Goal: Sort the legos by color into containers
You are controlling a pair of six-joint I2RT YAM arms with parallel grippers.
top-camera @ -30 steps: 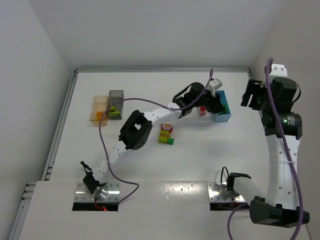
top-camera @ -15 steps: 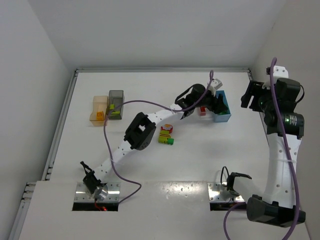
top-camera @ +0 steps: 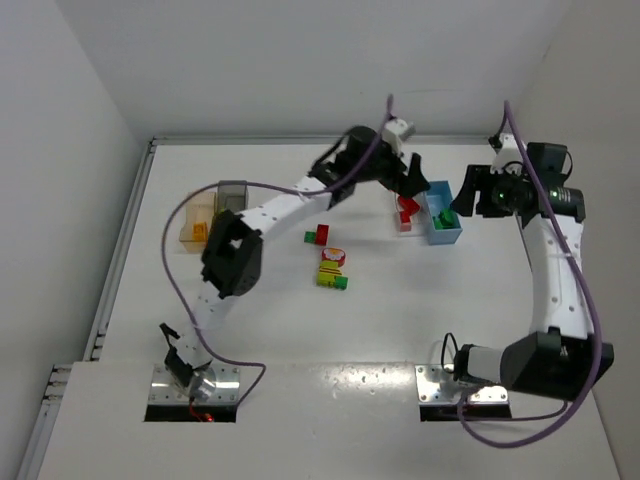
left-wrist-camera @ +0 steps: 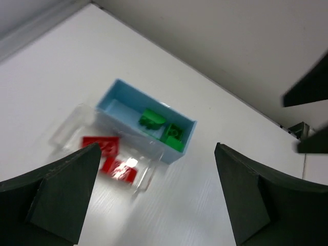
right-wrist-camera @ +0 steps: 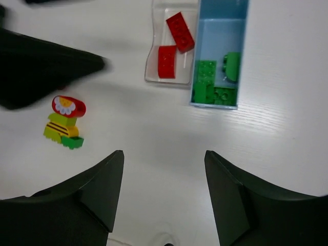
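"Where is the left gripper (left-wrist-camera: 156,148)?"

"Over the far side of the table (top-camera: 480,300), above the clear bin (right-wrist-camera: 156,25) and the blue bin (right-wrist-camera: 220,31), which stand touching, side by side. Its fingers are spread wide with nothing between them."

"And the right gripper (right-wrist-camera: 164,156)?"

"It hangs near the blue bin, on its right. The fingers are partly apart and hold nothing."

"Where are the bricks?"

"Two red bricks (right-wrist-camera: 179,32) lie in the clear bin and the green bricks (right-wrist-camera: 215,82) in the blue one. A cluster (top-camera: 332,268) of red, yellow and green sits on the bare table nearer the arms, with a small red-and-green piece (top-camera: 318,236) just beside it. The orange bin (top-camera: 197,218) and the grey bin (top-camera: 231,200) stand together at the far left, well apart from the other two."
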